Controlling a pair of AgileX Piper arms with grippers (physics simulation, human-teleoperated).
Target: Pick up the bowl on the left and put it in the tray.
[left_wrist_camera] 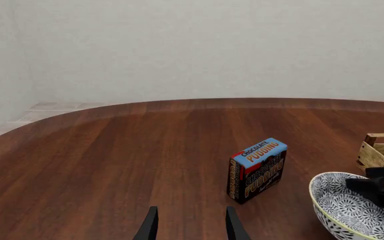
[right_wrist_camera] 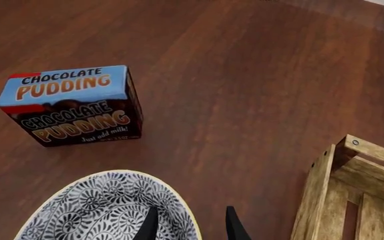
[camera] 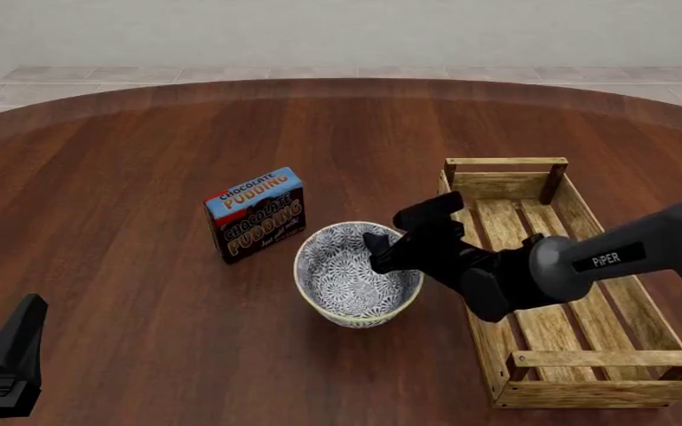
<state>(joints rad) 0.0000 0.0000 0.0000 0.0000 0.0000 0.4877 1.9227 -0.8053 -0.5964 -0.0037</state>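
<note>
the right gripper (camera: pixel 391 241) sits at the right-hand rim of the bowl (camera: pixel 357 274), reached in from the right side of the front view. in the right wrist view its two dark fingertips (right_wrist_camera: pixel 150 223) straddle the pale yellowish rim, one over the patterned inside and the other outside above the table (camera: pixel 116 177); a narrow gap shows between them, and whether they press the rim cannot be told. the bowl stands upright on the wood near the table's middle, not in the tray (camera: pixel 578 293). the tray lies just to the bowl's right, close beside it but apart, its long side running away from the camera, its slatted floor bare where visible. the chocolate pudding box (camera: pixel 256 213) stands just behind and to the left of the bowl, a small gap between them. the left gripper (left_wrist_camera: pixel 190 226) hangs low at the front view's lower left corner, well apart from the bowl; in the left wrist view its fingers are spread with bare table between them, holding nothing.
</note>
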